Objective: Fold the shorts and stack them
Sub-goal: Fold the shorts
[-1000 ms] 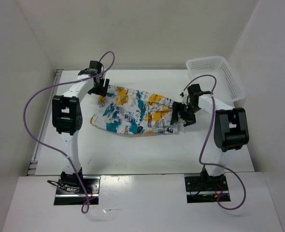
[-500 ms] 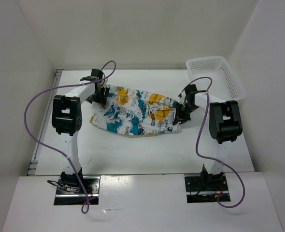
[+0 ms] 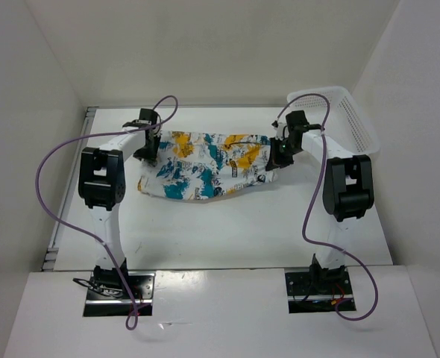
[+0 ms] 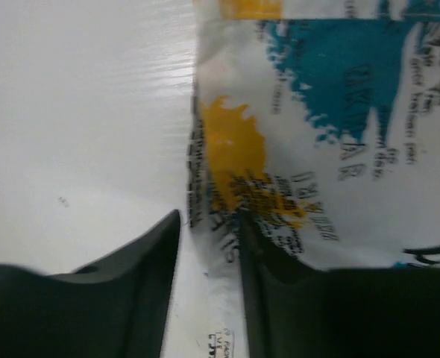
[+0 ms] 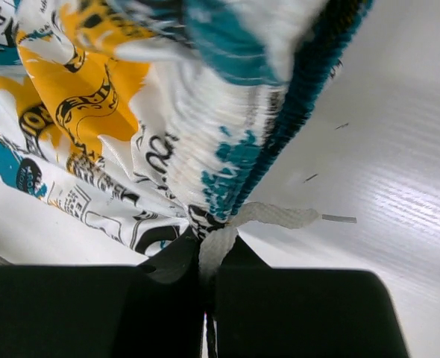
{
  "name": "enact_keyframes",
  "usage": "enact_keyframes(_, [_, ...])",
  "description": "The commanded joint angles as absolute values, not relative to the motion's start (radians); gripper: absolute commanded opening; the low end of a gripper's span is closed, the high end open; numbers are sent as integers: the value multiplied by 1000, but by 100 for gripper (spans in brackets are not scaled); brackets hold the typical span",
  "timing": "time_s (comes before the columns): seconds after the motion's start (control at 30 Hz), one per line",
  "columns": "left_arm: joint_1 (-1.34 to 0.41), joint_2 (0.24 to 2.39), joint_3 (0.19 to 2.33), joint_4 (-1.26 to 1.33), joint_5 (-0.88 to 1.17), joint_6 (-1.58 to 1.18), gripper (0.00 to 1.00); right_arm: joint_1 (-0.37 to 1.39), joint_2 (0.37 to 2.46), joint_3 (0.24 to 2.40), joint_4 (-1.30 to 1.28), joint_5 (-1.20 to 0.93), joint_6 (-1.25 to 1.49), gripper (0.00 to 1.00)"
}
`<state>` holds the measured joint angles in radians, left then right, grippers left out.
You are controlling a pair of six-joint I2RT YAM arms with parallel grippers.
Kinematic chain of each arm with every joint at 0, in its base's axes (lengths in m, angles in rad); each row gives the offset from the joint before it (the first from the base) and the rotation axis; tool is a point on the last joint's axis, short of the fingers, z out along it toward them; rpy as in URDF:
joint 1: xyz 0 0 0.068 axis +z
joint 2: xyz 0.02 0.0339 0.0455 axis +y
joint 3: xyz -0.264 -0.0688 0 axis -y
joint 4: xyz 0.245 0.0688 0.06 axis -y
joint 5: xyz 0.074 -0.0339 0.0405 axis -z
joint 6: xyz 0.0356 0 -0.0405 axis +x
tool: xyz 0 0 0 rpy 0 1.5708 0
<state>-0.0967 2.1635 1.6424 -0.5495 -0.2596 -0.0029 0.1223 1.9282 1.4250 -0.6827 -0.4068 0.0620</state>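
Soft printed cloth shorts (image 3: 205, 168) on a glossy white table (image 3: 227, 231).

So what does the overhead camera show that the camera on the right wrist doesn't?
Only the overhead view shows both arms, the white basket at the far right, and the shorts spread between the left fingers and right fingers. Only the right wrist view shows the teal gathered waistband and fabric pinched tightly between its dark fingers. Both show the patterned shorts on the white table.
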Motion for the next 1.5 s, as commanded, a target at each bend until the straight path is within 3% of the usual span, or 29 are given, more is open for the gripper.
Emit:
enact_keyframes(0.0, [-69,2117,1615,-629,-299,0,49,130,1875,1496,-655,-371,12,0])
enact_keyframes(0.1, [-87,2030,1661,-652,-272,0,73,130,1865,1532,-646,-359,-6,0])
enact_keyframes(0.17, [-127,1984,1696,-652,-314,0,77,130,1865,1542,-646,-359,-15,0])
enact_keyframes(0.37, [-256,2011,1756,-664,-154,0,77,130,1884,1532,-646,-348,-25,0])
enact_keyframes(0.67, [-437,2200,1850,-664,-97,0,77,130,1894,1486,-627,-334,-54,0])
enact_keyframes(1.0, [-480,2381,1956,-664,-118,0,77,130,1894,1489,-627,-324,-54,0])
enact_keyframes(1.37, [-428,2157,1962,-715,15,0,78,130,1867,1540,-618,-282,-63,0])
enact_keyframes(1.47, [-393,2080,1869,-704,-12,0,79,130,1856,1552,-618,-282,-63,0])
